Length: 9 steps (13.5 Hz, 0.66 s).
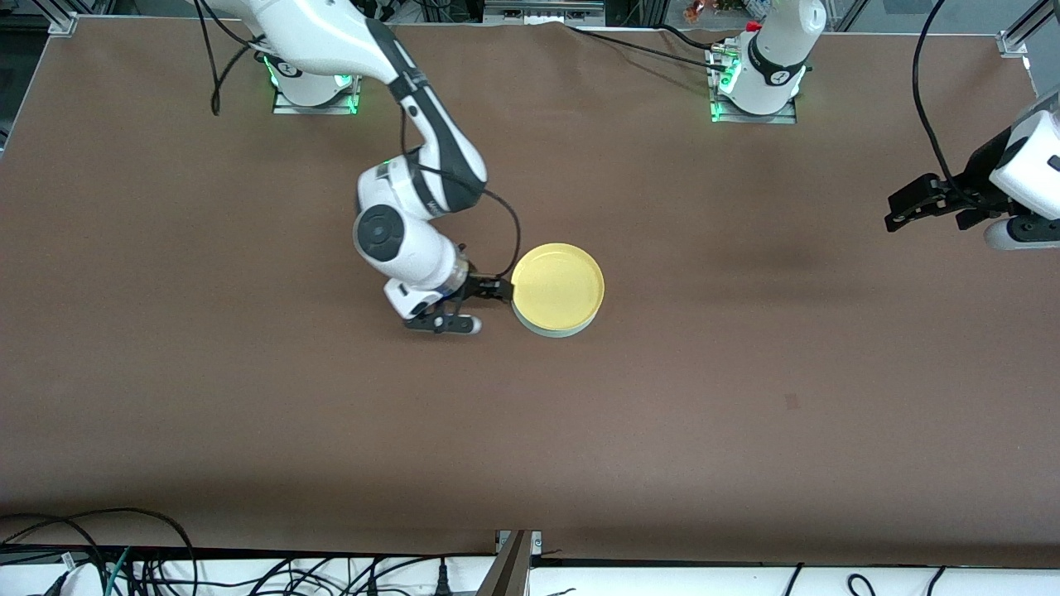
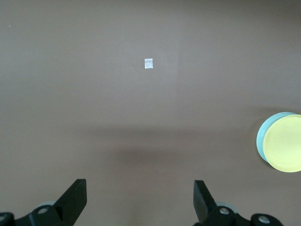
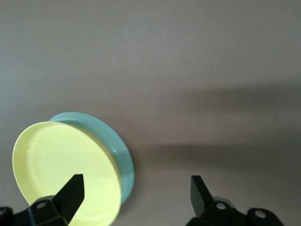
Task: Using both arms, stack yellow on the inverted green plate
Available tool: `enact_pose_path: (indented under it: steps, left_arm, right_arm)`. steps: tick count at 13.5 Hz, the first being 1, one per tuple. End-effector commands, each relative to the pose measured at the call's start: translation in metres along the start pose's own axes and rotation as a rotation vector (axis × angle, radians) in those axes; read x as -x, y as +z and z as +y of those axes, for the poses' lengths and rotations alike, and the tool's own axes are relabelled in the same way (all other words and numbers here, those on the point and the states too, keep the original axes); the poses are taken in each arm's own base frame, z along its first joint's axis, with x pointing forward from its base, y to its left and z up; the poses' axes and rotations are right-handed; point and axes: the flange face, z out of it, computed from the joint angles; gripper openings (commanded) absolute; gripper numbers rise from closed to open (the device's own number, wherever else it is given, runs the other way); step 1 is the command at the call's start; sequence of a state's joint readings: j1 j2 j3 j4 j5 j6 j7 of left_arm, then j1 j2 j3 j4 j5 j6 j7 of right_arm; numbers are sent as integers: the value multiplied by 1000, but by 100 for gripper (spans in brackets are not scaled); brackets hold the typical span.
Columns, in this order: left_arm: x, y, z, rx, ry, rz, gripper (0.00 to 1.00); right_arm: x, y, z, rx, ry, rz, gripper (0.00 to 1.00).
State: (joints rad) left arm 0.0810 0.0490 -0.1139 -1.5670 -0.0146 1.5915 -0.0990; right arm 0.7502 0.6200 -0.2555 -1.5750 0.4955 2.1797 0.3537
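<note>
Yellow [image 1: 557, 285] sits rim-up on the inverted green plate [image 1: 553, 329] near the middle of the desk [image 1: 248, 414], so I judge the stacking done and the step in hand a clean retreat. My right pincer [image 1: 474, 308] stands released just beside the stack's rim, toward the right arm's end; I would lift it straight away without brushing either plate. My left pincer [image 1: 903, 209] waits released over the left arm's end, well apart.
</note>
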Motion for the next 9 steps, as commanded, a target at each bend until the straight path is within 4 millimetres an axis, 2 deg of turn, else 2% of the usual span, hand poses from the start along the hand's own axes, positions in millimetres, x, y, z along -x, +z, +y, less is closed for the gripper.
enact_pose_path:
  steps: [1, 4, 6, 9]
  left_arm:
    - [-8, -18, 2, -16, 19, 31, 100]
    - [-12, -7, 0, -18, 15, 7, 100]
    - [-14, -7, 0, -17, 12, 11, 100]
    - [-13, -7, 1, -17, 20, 11, 100]
  right_arm:
    - [-30, -54, 33, 52, -62, -21, 100]
    - [-58, -110, 91, 112, -117, -56, 100]
    - [-68, -146, 130, 144, -152, -93, 100]
    - [-74, -192, 178, 169, -130, -129, 100]
